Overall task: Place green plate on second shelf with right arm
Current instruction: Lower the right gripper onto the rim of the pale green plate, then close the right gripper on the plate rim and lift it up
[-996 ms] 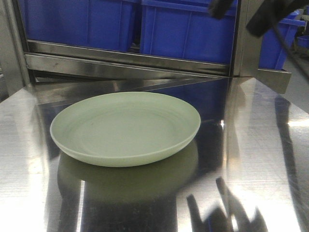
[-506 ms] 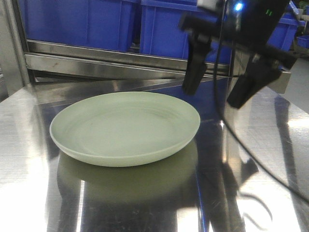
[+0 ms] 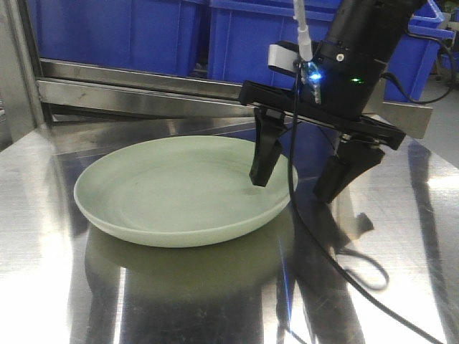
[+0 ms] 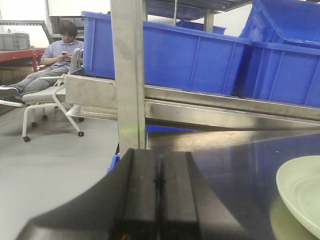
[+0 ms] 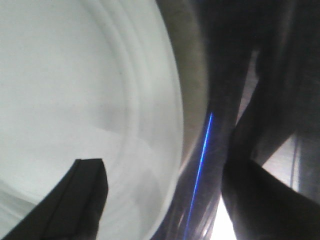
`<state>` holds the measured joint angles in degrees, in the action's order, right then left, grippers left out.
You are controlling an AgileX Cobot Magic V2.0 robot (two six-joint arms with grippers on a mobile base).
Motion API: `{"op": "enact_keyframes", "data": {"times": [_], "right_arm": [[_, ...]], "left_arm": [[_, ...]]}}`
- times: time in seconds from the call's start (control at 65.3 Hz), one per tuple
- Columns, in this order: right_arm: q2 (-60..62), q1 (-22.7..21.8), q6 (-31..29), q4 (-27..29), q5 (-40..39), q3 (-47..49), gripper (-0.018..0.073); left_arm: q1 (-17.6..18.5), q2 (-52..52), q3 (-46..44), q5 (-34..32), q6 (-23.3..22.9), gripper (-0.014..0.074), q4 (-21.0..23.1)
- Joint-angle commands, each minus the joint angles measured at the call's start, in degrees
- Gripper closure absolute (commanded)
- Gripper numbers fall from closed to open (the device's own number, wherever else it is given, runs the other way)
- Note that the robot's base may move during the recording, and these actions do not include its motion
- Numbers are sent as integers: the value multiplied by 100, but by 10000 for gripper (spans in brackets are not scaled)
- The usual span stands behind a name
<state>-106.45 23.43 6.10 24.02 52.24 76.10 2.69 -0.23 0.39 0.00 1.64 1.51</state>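
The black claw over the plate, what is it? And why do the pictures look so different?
It is the end of a robot arm, made for pinching things. The robot has two arms. The front picture shows a steel table with a green plate on it. The right fingers are open, one above the plate's inside, one outside its rim, holding nothing. The blurry close picture comes from a camera on that arm. The third comes from a camera on the left arm; the left fingers are shut and empty. Blue bins stand behind.
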Motion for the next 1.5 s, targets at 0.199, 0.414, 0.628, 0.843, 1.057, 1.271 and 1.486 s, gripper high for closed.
{"op": "enact_keyframes", "data": {"times": [0.199, 0.414, 0.628, 0.843, 1.057, 1.271, 1.486], "right_arm": [[228, -46, 31, 242, -41, 174, 485], [447, -184, -118, 116, 47, 174, 505], [1529, -147, -119, -692, -138, 169, 505], [3128, -147, -119, -1357, -503, 144, 505], [4928, -153, -114, -2081, -1173, -495, 505], [6904, -153, -114, -2550, -1938, -1782, 505], [8840, -153, 123, -3375, -2191, -2972, 505]], "left_arm": [[44, -90, 227, -463, -14, 466, 42], [44, -90, 227, -463, -14, 466, 42], [44, -90, 227, -463, -14, 466, 42], [44, -90, 227, -463, -14, 466, 42], [44, -90, 227, -463, -14, 466, 42], [44, -90, 227, -463, -14, 466, 42], [44, -90, 227, -463, -14, 466, 42]]}}
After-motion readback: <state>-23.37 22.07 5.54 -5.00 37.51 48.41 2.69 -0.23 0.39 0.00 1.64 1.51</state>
